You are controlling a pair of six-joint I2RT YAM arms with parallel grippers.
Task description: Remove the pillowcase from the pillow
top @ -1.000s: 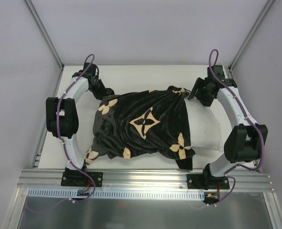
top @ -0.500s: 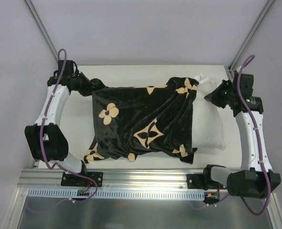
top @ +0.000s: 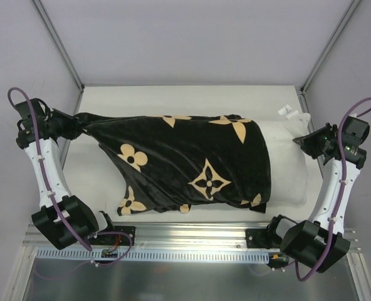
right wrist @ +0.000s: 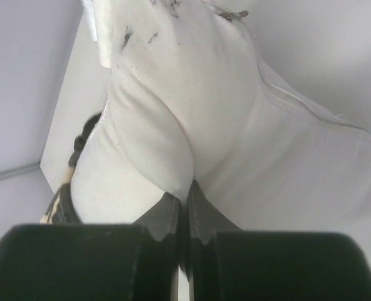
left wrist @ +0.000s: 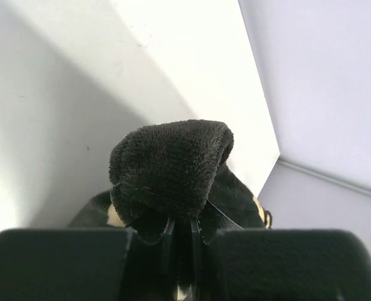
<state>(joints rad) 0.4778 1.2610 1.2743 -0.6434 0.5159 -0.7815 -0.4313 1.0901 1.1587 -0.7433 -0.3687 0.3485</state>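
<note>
Black pillowcase bunches in left tool, white pillow in right tool.

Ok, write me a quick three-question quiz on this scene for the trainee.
1. True or false: the left gripper is shut on the pillowcase.
2. What does the right gripper pinch? A) the pillow B) the pillowcase C) nothing
3. Fill in: the pillow's bare end sticks out on the robot's ____ side.
Key: 1 true; 2 A; 3 right.
</note>
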